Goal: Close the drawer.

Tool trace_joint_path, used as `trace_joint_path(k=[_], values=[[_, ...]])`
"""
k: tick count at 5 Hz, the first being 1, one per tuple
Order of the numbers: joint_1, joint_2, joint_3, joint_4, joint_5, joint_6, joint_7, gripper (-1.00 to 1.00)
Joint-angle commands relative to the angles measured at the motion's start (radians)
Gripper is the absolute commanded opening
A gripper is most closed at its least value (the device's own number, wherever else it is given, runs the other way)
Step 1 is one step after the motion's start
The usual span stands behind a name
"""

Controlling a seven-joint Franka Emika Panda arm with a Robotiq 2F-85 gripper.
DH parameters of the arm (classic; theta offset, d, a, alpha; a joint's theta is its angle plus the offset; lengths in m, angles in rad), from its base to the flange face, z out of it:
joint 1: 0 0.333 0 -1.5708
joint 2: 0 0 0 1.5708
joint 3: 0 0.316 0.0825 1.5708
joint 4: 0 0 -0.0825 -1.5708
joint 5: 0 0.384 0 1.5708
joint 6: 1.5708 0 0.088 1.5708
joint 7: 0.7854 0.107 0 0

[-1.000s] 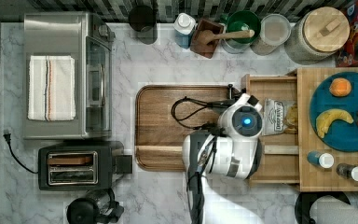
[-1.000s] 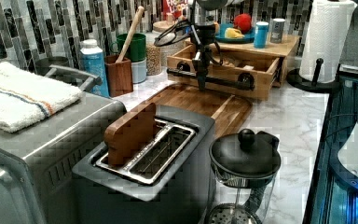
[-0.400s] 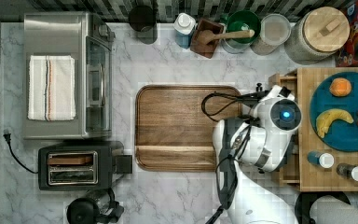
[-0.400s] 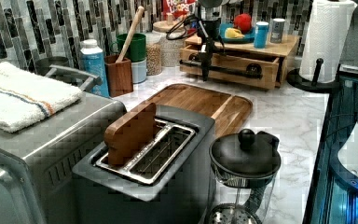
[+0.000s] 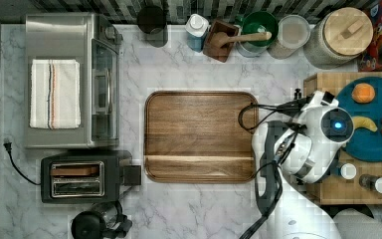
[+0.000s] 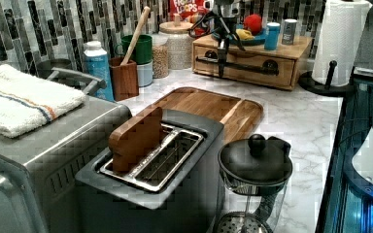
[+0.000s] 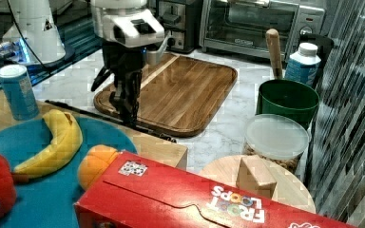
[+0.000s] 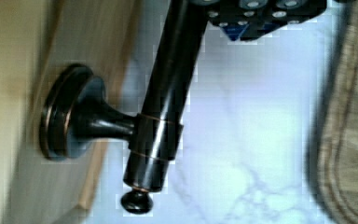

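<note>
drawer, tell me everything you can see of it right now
The drawer is light wood, with a thin black bar handle running along its front on round dark mounts. In the left view its front sits about flush with the wooden box under the blue plate, so it looks closed or nearly so. The hand hangs at the handle; whether it grips the bar cannot be told.

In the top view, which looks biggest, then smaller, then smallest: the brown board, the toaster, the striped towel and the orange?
Biggest to smallest in the top view:
1. Brown board
2. Toaster
3. Striped towel
4. Orange
The toaster and towel look close in size, so that order is unsure.
</note>
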Motion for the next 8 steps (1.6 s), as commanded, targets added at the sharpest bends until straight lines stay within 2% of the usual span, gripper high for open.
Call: trace_joint_path(k=[1,2,4,5,6,8], values=[[-0.070,-0.006,-0.109,0.242,-0.060,-0.034,0.060,-1.00],[-0.085,-0.007,-0.093,0.242,-0.068,-0.034,0.066,-1.00],[-0.069,-0.006,-0.110,0.242,-0.059,-0.034,0.060,-1.00],[-0.099,-0.008,-0.078,0.242,-0.077,-0.034,0.071,-1.00],[-0.080,-0.007,-0.098,0.242,-0.066,-0.034,0.064,-1.00],[-0.083,-0.007,-0.095,0.242,-0.068,-0.034,0.064,-1.00]])
